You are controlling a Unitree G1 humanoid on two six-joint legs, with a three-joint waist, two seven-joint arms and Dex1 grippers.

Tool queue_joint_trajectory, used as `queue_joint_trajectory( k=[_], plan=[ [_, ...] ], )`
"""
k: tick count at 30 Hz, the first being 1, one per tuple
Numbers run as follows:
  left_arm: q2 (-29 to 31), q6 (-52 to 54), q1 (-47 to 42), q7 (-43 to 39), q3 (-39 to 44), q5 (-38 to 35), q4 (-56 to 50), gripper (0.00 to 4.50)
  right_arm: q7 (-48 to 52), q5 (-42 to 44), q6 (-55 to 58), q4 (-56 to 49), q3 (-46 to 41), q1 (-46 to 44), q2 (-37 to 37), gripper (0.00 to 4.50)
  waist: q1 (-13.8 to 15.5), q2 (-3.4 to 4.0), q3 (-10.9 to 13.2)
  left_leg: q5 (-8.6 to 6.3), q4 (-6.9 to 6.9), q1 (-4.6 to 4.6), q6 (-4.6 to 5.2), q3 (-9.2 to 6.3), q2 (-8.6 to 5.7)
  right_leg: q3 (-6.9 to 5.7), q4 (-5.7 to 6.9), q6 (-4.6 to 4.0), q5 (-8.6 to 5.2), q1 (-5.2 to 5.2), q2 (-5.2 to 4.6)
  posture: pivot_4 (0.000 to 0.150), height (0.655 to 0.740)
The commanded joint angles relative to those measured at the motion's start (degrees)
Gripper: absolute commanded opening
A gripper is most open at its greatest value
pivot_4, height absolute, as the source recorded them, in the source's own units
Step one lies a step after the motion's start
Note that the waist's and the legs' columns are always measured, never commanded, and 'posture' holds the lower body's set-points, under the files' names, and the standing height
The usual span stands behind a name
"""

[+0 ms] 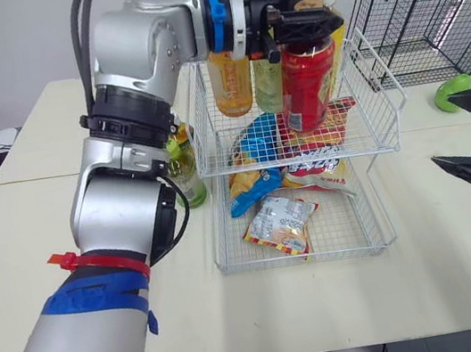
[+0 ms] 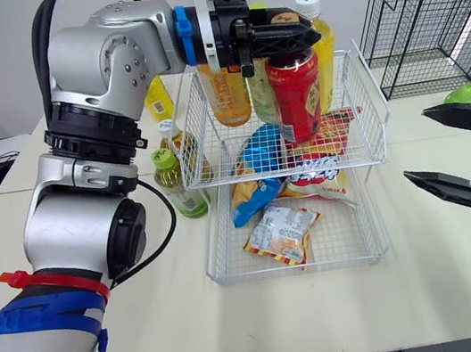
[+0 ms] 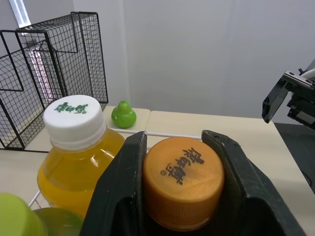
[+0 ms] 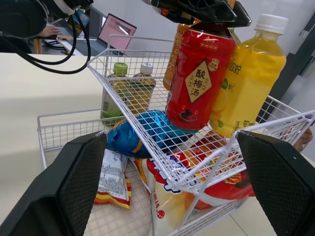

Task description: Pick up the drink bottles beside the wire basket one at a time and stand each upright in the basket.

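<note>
left end effector [image 1: 308,24] gripped red bottle [image 1: 308,82] by its cap | bottle was in wire basket [image 1: 367,231] upper tier with 3 others | lower tier held snack packets [image 1: 282,224] | right end effector [image 2: 416,146] was spread apart beside basket

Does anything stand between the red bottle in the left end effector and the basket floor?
Nothing visible. The red bottle, gripped at its cap by the left end effector, is inside the basket's upper tier; the yellow bottle stands close beside it.
</note>
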Motion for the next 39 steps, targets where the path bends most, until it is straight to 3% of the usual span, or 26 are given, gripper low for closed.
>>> queue_joint_trajectory(
  k=[1,8,18,25,29,39],
  plan=[
    [-0.62,0.17,-1.03,-1.42,0.32,0.06,-4.32,1.38,-6.09,-1.08,0.10,-5.30,4.28,-2.38,0.83,4.50,-0.04,0.01,0.00,0.00,0.00,0.00,0.00,0.00,0.00,0.01,0.00,0.00,0.00,0.00,0.00,0.150,0.7360],
    [-1.29,1.46,0.05,-2.98,0.44,0.31,-6.00,1.38,-15.22,-1.58,2.55,-10.35,10.84,-6.55,1.46,4.50,0.10,0.01,-0.01,0.00,0.01,0.00,0.00,-0.01,0.01,-0.01,0.00,0.00,0.00,0.01,-0.01,0.150,0.7360],
    [-0.24,2.28,-1.29,-4.48,2.85,-0.81,-6.35,4.48,-17.62,-0.89,3.38,-10.91,10.65,-6.56,0.22,4.50,0.06,0.02,-0.01,0.01,0.02,0.00,0.00,-0.02,0.01,-0.02,0.01,0.00,0.00,0.02,0.00,0.150,0.7360],
    [3.16,5.72,-0.22,-8.36,3.86,-3.32,-11.21,4.48,-18.98,0.44,6.33,-8.27,11.09,-12.02,-2.36,4.50,0.04,0.05,-0.03,0.01,0.01,0.04,0.00,-0.03,0.06,-0.03,0.04,-0.01,0.00,0.02,0.04,0.150,0.7360],
    [6.42,7.99,0.83,-9.82,4.97,-5.00,-13.69,4.48,-25.97,9.22,13.39,-7.13,12.61,-24.68,-6.56,4.50,-0.39,0.30,0.02,0.01,0.05,0.05,0.00,0.03,0.04,0.08,0.12,-0.02,0.01,-0.02,-0.04,0.150,0.7360],
    [17.28,13.86,7.38,-11.50,9.80,-9.96,-20.55,4.48,-30.69,15.50,18.62,-5.16,15.71,-32.10,-7.12,4.50,-0.21,0.30,0.01,0.01,0.02,0.08,0.01,-0.03,0.15,-0.02,0.11,-0.08,-0.02,0.00,0.05,0.150,0.7360]
  ],
)
